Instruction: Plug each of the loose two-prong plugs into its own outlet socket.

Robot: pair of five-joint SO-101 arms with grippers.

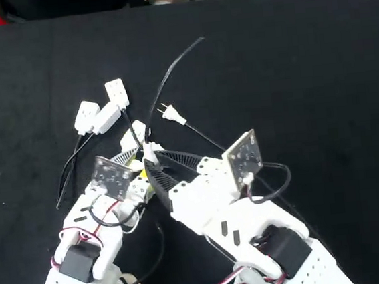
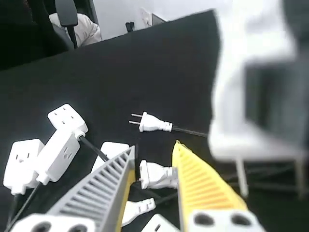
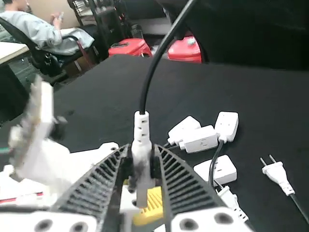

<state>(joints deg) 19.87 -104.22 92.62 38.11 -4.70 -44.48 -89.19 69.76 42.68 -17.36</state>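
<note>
Step in hand, as judged: carrying a plug to a socket; right gripper [image 3: 141, 162] is clamped on a white plug [image 3: 141, 133], upright between the fingers, cord rising past the tips, prongs hidden; left gripper [image 2: 153, 152] is nearly shut, a second plug [image 2: 157, 175] lying between its fingers, seemingly unpinched. The outlet sockets [image 3: 203, 137] lie beyond the right fingertips, so square the prongs to one face first, then push straight.

Bright, even light from above. The matte black table cloth [image 1: 303, 70] swallows nearly every shadow, while the white plastic outlet blocks [image 1: 106, 116] and a near white plastic arm shell [image 2: 251, 72] glare.
</note>
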